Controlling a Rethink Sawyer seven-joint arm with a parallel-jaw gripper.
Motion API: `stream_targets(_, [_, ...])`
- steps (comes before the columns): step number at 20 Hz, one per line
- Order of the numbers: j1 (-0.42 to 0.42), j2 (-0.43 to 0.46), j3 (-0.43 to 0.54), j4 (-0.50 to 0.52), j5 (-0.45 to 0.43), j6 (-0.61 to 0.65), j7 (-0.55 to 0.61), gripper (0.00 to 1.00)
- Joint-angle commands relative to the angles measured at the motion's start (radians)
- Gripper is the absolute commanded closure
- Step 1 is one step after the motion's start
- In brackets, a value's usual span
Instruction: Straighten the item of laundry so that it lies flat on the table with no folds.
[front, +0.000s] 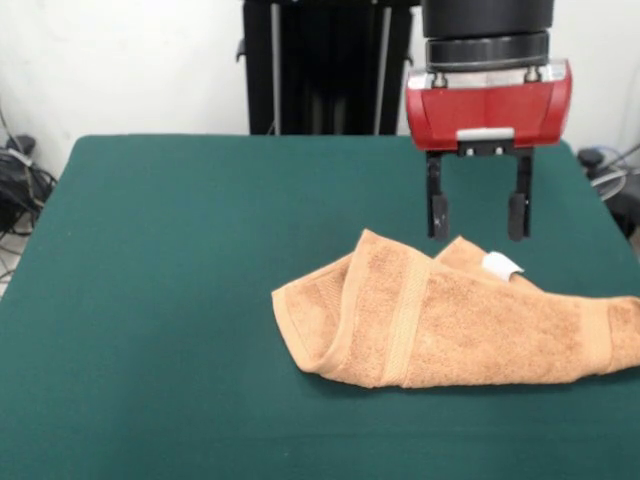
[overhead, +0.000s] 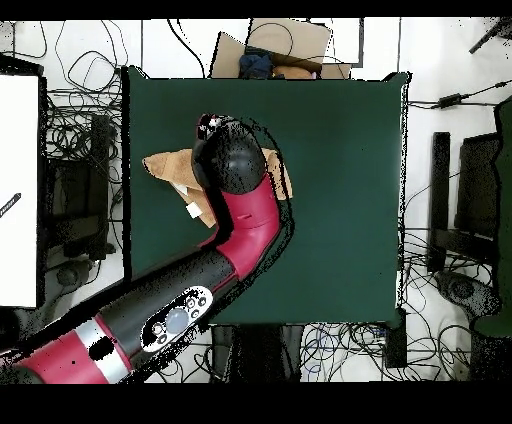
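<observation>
Orange-tan terry cloth, looped and soft-looking, made up the towel (front: 450, 325), which lay crumpled toward your camera's right on the dark green table (front: 160, 300), its right end running out of the front view. It was folded over itself: one flap wrapped across the left end, showing a woven border band as a raised stripe, and a small white tag (front: 501, 265) stuck up at the far edge. So the cloth was not yet flat, and the folds remained to be opened. Your gripper (front: 478, 215) hung well above the towel, its two thin black fingers spread apart and holding nothing, apparently lined up to come down on the raised fold. The tabletop looked matte and cloth-like. From overhead, the red and black arm (overhead: 235, 225) covered most of the towel.
</observation>
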Motion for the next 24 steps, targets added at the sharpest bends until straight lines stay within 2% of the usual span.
stream_targets(1, [-0.052, -0.034, 0.213, 0.086, -0.02, -0.056, -0.236, 0.0])
stream_targets(11, [-0.126, -0.075, 0.28, 0.111, -0.072, -0.009, -0.243, 0.0])
stream_targets(24, [-0.153, -0.072, 0.372, 0.122, -0.007, -0.032, -0.296, 0.0])
